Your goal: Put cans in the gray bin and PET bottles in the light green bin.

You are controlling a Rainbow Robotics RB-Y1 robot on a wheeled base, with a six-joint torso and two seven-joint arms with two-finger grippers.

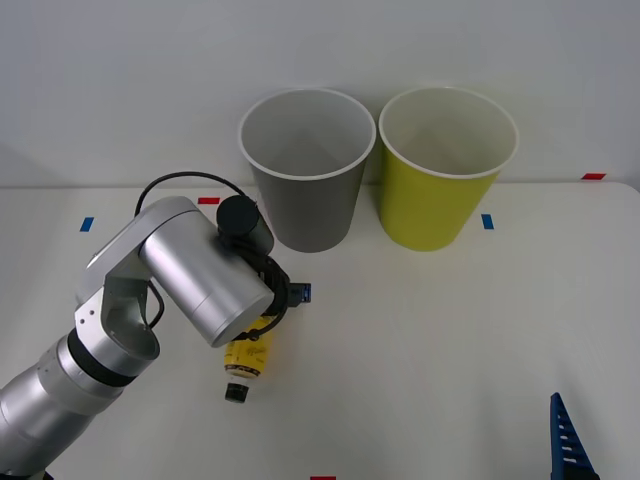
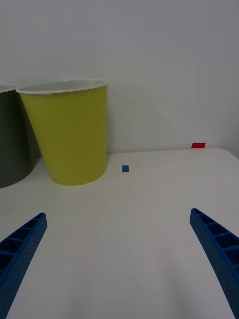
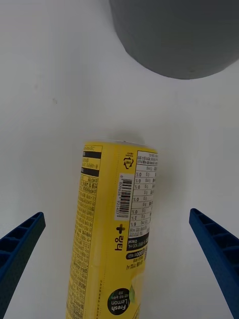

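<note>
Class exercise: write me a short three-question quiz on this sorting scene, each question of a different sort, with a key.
1. True or false: the PET bottle lies on its side on the table.
2. Which bin stands nearer the bottle? A) gray bin B) light green bin
3. Fill in: the left gripper has its jaws ____ on either side of the bottle, while the right gripper waits, also open.

Key: 1 true; 2 A; 3 open.

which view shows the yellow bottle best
The left wrist view: the bottle lies between the open left gripper fingers, label readable. The front view shows its capped end past the left arm; the right wrist view faces the light green bin.
</note>
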